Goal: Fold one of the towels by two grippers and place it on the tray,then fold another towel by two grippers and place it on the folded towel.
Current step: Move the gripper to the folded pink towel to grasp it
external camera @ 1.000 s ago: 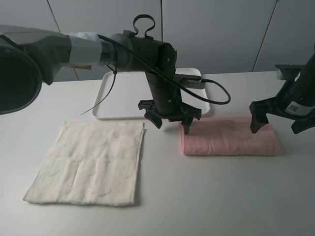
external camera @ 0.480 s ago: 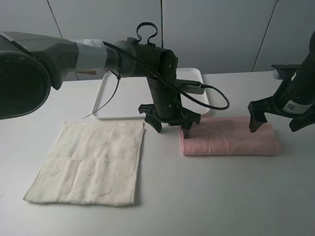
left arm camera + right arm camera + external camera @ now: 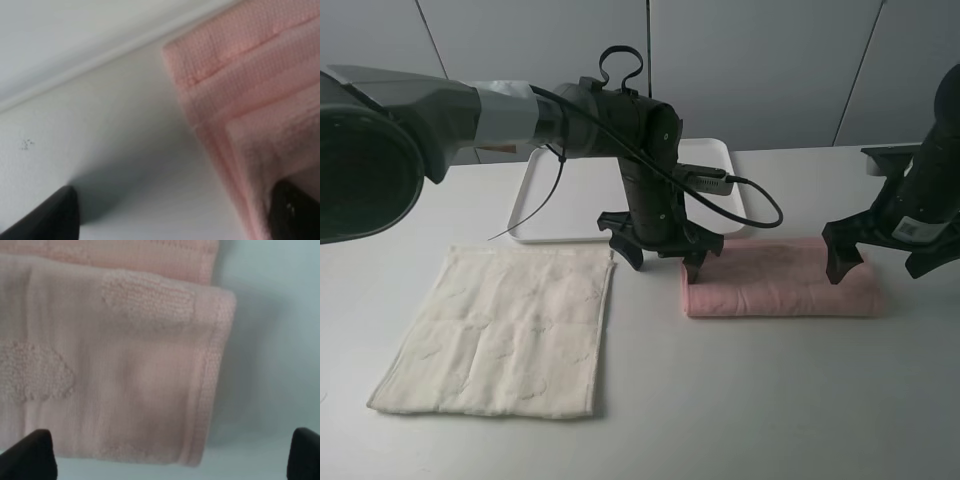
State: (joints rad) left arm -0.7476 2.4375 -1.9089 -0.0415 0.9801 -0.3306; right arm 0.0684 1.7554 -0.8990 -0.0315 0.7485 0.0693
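Towel, pink [image 3: 782,277]: folded into long strip, flat on table [image 3: 720,400], spanning from one claw to the other. Left claw [image 3: 665,265]: jaws wide, holding nothing; one finger over towel's end, the other over bare table beside it. Right claw [image 3: 878,270]: jaws wide, empty; astride opposite end, same arrangement. Tray [image 3: 570,190]: behind left claw, just beyond towel's far edge. Towel, cream [image 3: 505,335]: spread flat, beside left claw, apart from pink strip.

The pale worktop [image 3: 720,400] is carrying three things: a white tray [image 3: 585,200] is lying at the back, a cream-white towel [image 3: 500,335] is lying spread flat front-left, and a folded pink towel [image 3: 775,290] is resting just before the tray.
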